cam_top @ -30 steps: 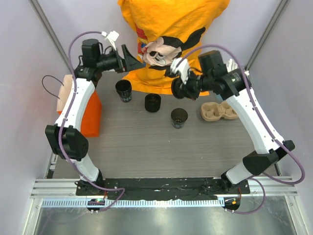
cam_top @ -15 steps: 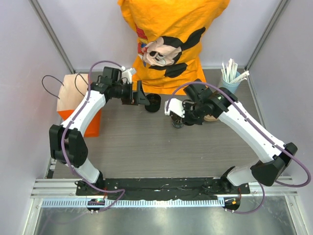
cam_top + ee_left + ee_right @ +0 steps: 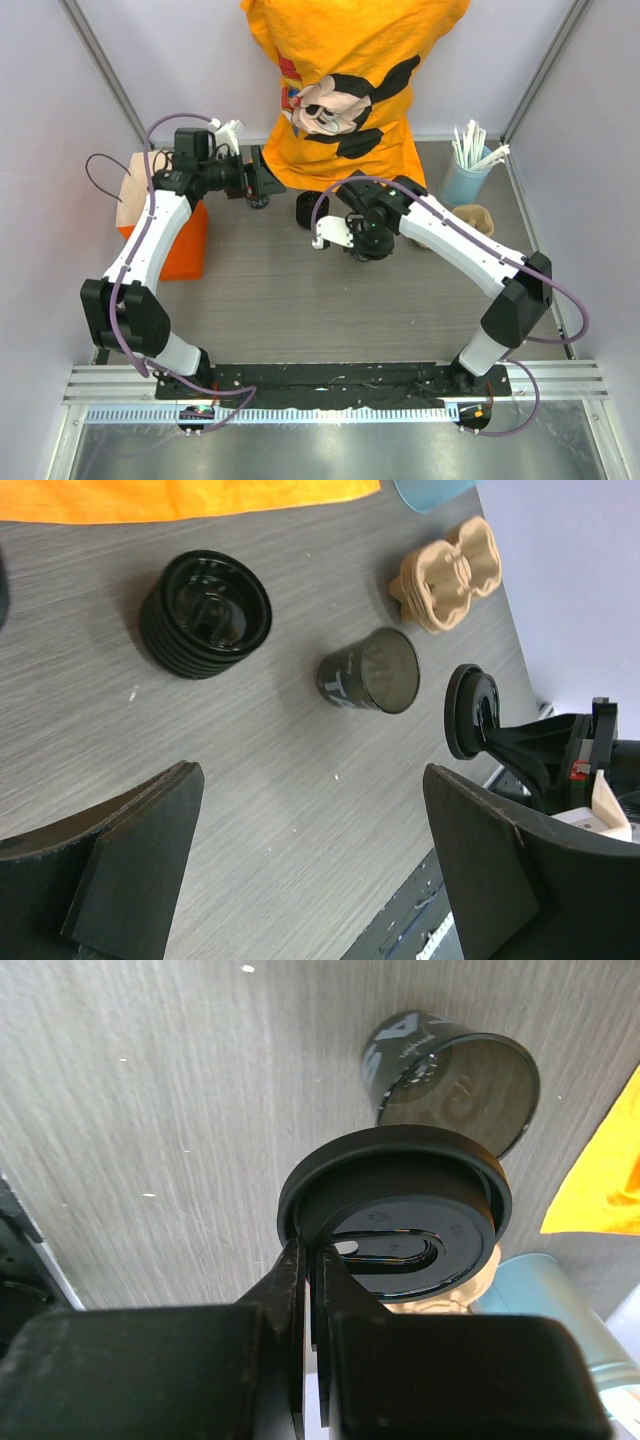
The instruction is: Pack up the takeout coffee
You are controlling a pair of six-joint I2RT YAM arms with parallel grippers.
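Observation:
No lidded cup shows. My right gripper (image 3: 362, 240) (image 3: 312, 1255) is shut on the rim of a round black lid (image 3: 400, 1210), which it holds on edge just beside an open black cup with white print (image 3: 460, 1075) (image 3: 372, 670) at mid-table. The lid also shows in the left wrist view (image 3: 470, 710). My left gripper (image 3: 255, 180) (image 3: 320, 880) is wide open and empty, at the back left over a second printed black cup (image 3: 258, 197). The orange paper bag (image 3: 180, 245) stands at the left edge.
A short stack of black lids (image 3: 310, 208) (image 3: 205, 612) sits between the two grippers. A tan pulp cup carrier (image 3: 445, 570) (image 3: 475, 215) and a blue holder of white stirrers (image 3: 468, 170) are at the back right. An orange cloth with a cartoon mouse hangs behind.
The right gripper came down from the back with the lid to the mid-table cup and shifted slightly left. The left gripper dipped toward the lid stack, then drew back left, still open.

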